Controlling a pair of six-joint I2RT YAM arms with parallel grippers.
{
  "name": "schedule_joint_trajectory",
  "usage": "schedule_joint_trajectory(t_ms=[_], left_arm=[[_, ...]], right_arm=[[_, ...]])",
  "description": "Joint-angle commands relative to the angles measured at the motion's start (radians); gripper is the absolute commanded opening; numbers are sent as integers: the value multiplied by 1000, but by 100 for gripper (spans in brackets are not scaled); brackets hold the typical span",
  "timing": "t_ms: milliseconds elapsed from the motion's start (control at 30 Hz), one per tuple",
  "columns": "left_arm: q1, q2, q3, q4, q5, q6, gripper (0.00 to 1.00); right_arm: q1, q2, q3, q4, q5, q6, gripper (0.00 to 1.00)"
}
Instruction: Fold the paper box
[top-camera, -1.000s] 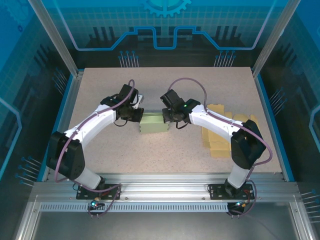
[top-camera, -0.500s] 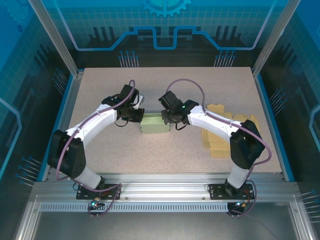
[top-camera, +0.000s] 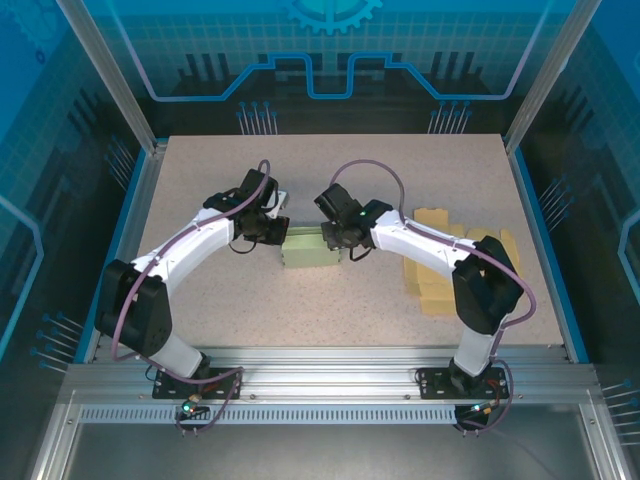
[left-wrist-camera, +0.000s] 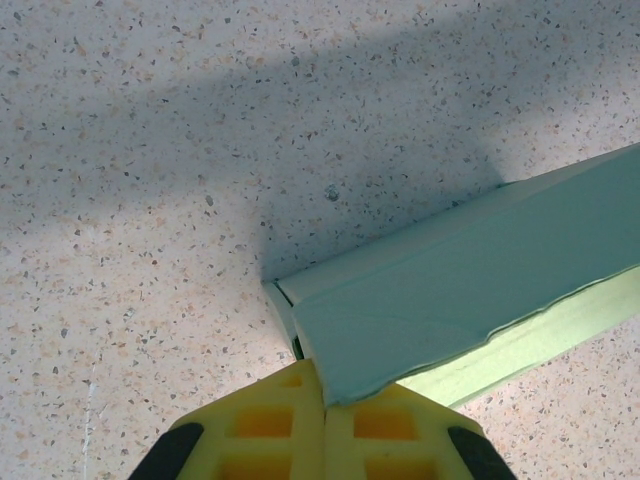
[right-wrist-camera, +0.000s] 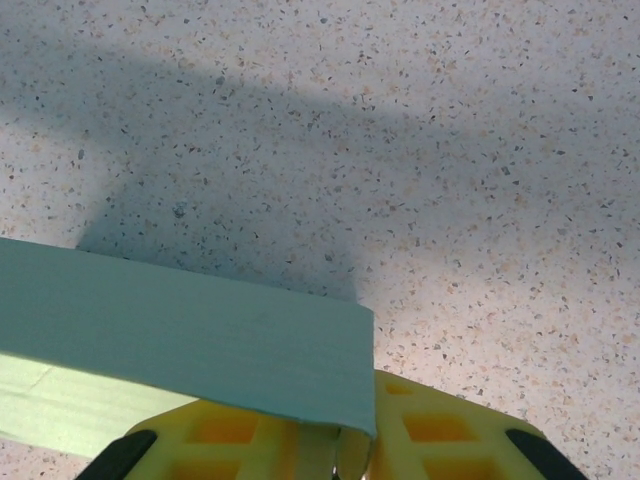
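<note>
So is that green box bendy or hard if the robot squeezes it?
Probably bendy: the green box looks like thin folded paper, and its lower edge runs wavy near the left gripper. Likely light too, with walls that thin. It might crumple where the left gripper pinches its end wall.

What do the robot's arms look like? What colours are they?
The left arm and the right arm are white tubes with chunky black joints. A purple cable loops along each one. Their jaws are bright yellow, with square hollows and black corners.
</note>
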Motion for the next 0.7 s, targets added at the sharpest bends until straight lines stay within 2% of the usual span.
schedule_joint_trajectory(t_ms=[0,667], left_arm=[[-15,-8,29,26,81,-13,6],[-16,6,2,63,127,-39,6]], right_arm=[[33,41,30,-19,-21,-17,24],[43,56,42,-31,-7,-19,24]])
